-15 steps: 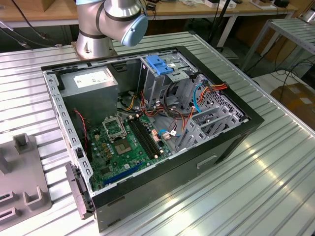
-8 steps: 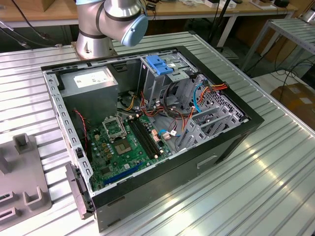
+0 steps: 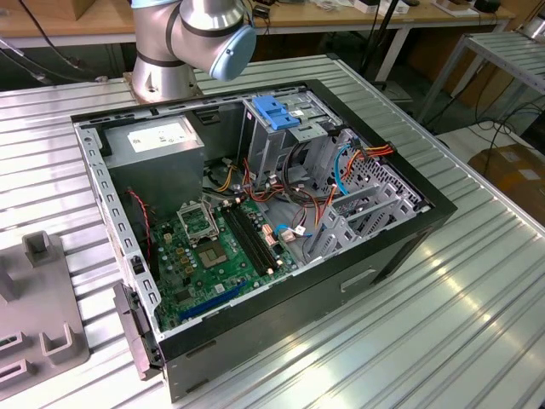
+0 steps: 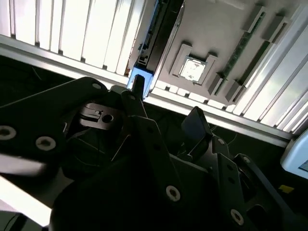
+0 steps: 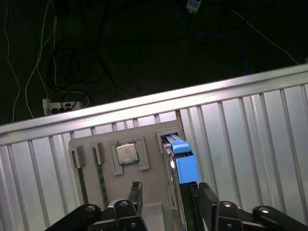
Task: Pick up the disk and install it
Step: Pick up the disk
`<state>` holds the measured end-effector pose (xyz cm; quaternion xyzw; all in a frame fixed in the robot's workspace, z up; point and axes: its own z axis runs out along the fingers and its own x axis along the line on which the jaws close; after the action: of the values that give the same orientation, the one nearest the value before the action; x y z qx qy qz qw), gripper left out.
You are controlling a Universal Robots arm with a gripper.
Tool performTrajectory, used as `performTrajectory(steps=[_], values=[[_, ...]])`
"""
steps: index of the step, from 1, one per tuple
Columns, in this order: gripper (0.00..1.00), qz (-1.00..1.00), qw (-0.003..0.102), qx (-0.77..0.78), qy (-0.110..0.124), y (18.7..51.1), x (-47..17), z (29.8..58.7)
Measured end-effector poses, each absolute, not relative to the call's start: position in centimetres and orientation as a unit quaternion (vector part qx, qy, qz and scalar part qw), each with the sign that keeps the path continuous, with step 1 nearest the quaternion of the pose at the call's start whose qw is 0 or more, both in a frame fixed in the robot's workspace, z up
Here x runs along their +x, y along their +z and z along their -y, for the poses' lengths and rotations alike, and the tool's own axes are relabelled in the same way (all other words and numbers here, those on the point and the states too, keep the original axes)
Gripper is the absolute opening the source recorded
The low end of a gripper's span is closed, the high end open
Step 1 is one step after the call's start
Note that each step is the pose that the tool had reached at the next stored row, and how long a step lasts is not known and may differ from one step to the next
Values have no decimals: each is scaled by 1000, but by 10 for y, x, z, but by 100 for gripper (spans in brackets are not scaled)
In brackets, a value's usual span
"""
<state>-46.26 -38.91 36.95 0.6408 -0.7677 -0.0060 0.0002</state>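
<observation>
While the exterior view looks down on a ribbed metal table, a grey tray lies at the exterior view's left edge. To the exterior view's right of the tray stands an open computer case, showing a green motherboard and a blue latch on top of its drive cage. Beyond the tray and behind the case rises the arm, grey with a pale blue cap.

In the first wrist view the tray lies on the table's ribs. A square chip sits in a pocket near the tray's middle, and a green memory stick lies in a slot beside it. The disk stands on edge in a slot at the tray's side, its blue rail facing the camera. The gripper hangs over the tray with its fingers spread apart and nothing clamped. One finger is over the tray near the chip, the other just beside the disk's rail. I cannot tell whether it touches.

In the second wrist view the disk again stands edge-up in the tray, beside the chip. One dark fingertip sits against the blue end of the rail, the other well apart from it.
</observation>
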Motion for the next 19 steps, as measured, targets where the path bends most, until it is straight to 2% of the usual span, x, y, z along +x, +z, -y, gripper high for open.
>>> performTrajectory(steps=[19], values=[[58,723,-2,691,-4,330,-468,373]])
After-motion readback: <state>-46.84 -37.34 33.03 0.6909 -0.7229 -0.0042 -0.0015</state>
